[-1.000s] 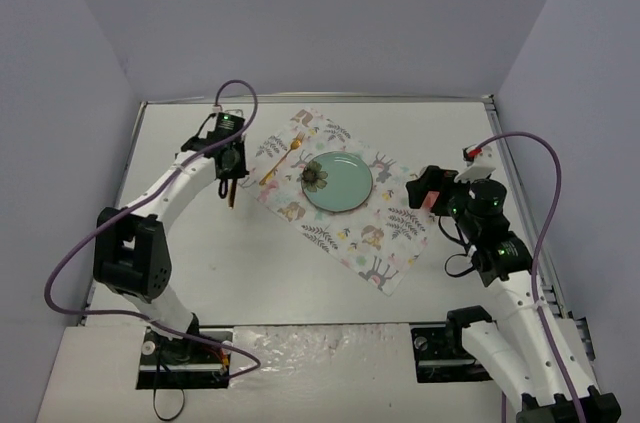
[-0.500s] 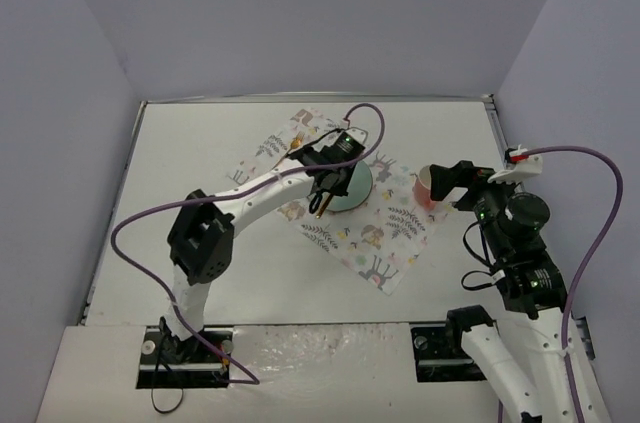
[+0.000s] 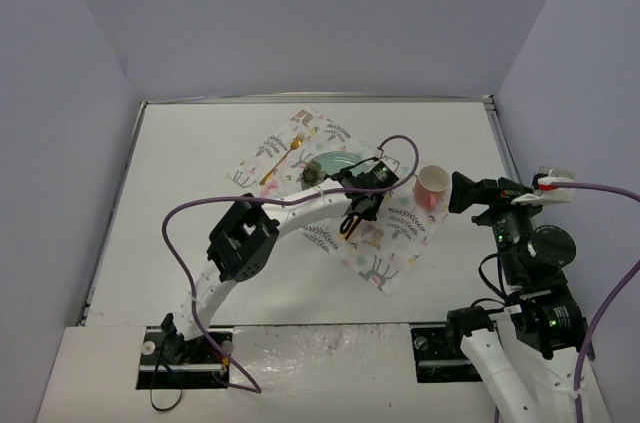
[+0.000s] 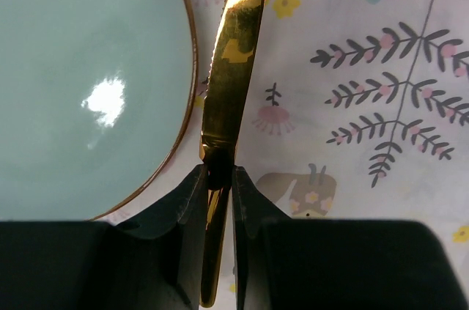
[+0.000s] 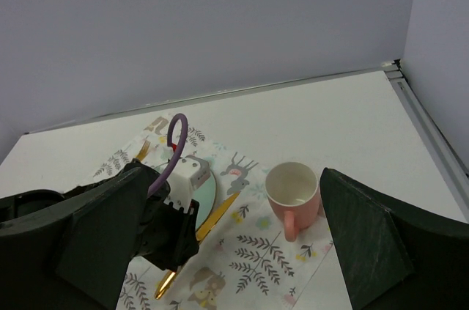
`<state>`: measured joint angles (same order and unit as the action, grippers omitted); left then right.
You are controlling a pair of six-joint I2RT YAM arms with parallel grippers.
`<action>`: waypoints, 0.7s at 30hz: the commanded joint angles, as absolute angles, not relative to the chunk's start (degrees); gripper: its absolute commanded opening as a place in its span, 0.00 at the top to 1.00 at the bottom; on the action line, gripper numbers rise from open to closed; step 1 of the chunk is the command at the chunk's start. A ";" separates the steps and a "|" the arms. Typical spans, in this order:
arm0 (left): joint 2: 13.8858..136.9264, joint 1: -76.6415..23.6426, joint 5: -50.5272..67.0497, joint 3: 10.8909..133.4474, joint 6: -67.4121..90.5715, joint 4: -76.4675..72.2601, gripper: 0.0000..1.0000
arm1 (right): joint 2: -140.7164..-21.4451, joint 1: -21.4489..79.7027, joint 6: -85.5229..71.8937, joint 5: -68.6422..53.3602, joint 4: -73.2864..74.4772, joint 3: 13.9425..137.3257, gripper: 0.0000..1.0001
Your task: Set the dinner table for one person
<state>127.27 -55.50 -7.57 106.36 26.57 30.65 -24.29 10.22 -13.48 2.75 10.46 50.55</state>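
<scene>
My left gripper (image 3: 352,218) is shut on the handle of a gold knife (image 4: 231,68), over the floral placemat (image 3: 385,243) just right of the green plate (image 3: 335,163). The blade runs along the plate's gold rim (image 4: 192,83); I cannot tell whether it touches the mat. A pink cup (image 3: 432,185) stands upright and empty on the mat's right corner. My right gripper (image 3: 470,193) hangs open to its right, apart from it, the cup (image 5: 293,193) lying ahead between its fingers (image 5: 366,237). The mat lies on the white dinner table (image 3: 200,233).
A gold fork (image 3: 283,161) lies on the mat left of the plate. A small dark lump (image 3: 313,173) sits on the plate's left part. A purple cable (image 3: 190,233) loops from the left arm. Metal edging (image 3: 505,153) borders the table on the right.
The left arm has swung from left of the mat, across the plate, to its right side, carrying the knife. The right gripper has drawn back rightward from the cup, which now stands alone.
</scene>
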 commanded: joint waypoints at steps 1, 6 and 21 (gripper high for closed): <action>126.29 -57.34 -8.50 111.41 27.95 26.59 1.00 | -24.32 10.63 -12.04 5.19 8.27 52.47 0.00; 127.87 -58.25 -8.50 112.22 28.88 24.88 1.00 | -23.81 10.70 -12.02 5.34 8.55 52.38 0.00; 130.69 -60.59 -9.96 114.75 31.65 25.91 1.00 | -23.03 10.63 -11.09 6.05 9.93 52.77 0.00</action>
<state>133.49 -59.59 -8.06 111.33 29.44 27.97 -22.74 10.22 -12.05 4.78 13.02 50.67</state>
